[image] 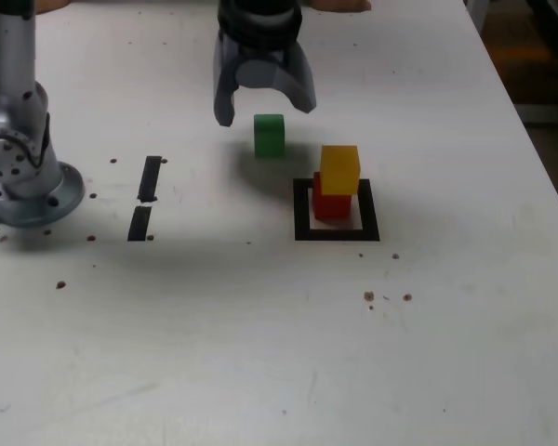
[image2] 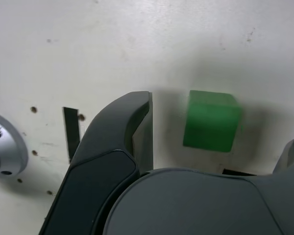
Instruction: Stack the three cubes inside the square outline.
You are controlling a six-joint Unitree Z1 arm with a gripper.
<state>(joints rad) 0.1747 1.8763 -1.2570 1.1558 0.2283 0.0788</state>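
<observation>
Hand (image: pixel 265 107) open and empty above green cube (image: pixel 269 135) on bench (image: pixel 446 353), just beside outline (image: pixel 336 232) holding yellow (image: pixel 339 169) on red (image: pixel 331 203): risk of nudging green with one finger if off-centre, or toppling the slightly offset stack when placing.

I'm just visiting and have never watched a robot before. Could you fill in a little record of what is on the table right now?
claw: open, above the table, holding nothing
green cube: alone on the table, outside the outline, just below the claw
yellow cube: stacked on the red cube
red cube: inside the square outline
square outline: black tape
stack so far: two of three
</observation>
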